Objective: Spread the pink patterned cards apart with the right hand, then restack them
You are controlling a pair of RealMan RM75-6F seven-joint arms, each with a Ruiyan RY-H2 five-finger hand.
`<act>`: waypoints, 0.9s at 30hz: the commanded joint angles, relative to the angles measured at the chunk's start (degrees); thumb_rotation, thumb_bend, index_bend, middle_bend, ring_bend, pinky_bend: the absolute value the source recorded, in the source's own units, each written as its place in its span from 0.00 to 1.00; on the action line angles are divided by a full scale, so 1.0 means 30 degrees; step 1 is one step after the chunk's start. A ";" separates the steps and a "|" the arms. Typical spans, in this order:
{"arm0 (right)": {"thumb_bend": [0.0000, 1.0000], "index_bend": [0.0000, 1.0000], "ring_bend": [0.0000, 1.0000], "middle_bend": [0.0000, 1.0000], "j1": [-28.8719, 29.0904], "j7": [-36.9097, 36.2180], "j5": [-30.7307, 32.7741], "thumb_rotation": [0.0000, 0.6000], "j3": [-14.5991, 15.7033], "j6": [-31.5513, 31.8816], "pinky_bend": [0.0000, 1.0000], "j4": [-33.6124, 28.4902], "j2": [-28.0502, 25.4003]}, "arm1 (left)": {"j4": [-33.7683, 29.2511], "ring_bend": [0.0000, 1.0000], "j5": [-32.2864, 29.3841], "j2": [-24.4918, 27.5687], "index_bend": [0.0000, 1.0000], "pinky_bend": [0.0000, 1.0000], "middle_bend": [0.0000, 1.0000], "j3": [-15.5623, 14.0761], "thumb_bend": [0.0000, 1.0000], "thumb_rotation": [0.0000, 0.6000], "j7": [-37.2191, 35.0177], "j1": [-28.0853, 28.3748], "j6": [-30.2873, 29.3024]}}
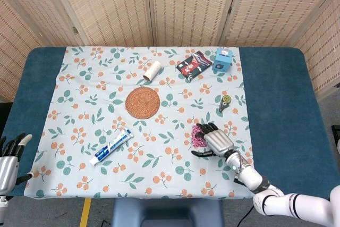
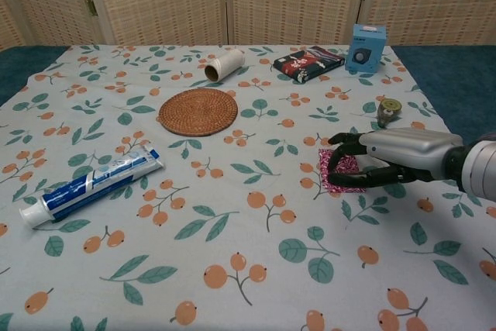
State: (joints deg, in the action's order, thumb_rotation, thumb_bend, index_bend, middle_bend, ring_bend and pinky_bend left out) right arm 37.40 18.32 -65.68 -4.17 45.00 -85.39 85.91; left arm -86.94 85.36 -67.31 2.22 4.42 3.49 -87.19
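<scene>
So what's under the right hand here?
The pink patterned cards lie on the tablecloth beneath the right hand, its fingers arched over them. Whether they touch is hidden.

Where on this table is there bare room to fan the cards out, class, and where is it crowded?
Free: the cloth in front of the right hand and pink patterned cards, toward the near edge, and the stretch between the cards and the toothpaste tube. Crowded: the far edge, where the roll, dark packet and blue box sit, with the woven coaster nearer.
</scene>
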 commanded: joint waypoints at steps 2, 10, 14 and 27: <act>0.27 0.22 0.00 0.04 -0.0241 0.0020 0.0166 0.05 0.0245 0.0319 0.00 -0.0165 -0.0394 | -0.0016 0.19 0.0017 -0.0007 0.16 0.00 0.13 0.0018 0.28 1.00 0.0030 0.0012 -0.0005; 0.27 0.22 0.00 0.04 -0.1084 -0.0286 0.0447 0.05 0.0881 0.1049 0.00 -0.0491 -0.1584 | -0.0124 0.19 0.0042 0.0012 0.16 0.00 0.13 0.0048 0.28 1.00 0.0185 0.0032 -0.0011; 0.27 0.22 0.00 0.04 -0.1603 -0.0296 0.0575 0.04 0.1231 0.1537 0.00 -0.0856 -0.2400 | -0.0265 0.19 0.0128 0.0054 0.16 0.00 0.13 0.0052 0.28 1.00 0.0319 0.0070 -0.0016; 0.27 0.22 0.00 0.04 -0.2038 -0.0838 -0.0396 0.05 0.1076 0.2518 0.00 -0.1857 -0.3511 | -0.0584 0.19 0.0360 0.0018 0.16 0.00 0.13 0.0028 0.28 1.00 0.0651 0.0142 -0.0066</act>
State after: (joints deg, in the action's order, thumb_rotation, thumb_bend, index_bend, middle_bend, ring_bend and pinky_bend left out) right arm 30.94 15.92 -66.87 -0.62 52.92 -91.19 74.98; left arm -88.69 86.45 -67.25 2.30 6.37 3.91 -87.39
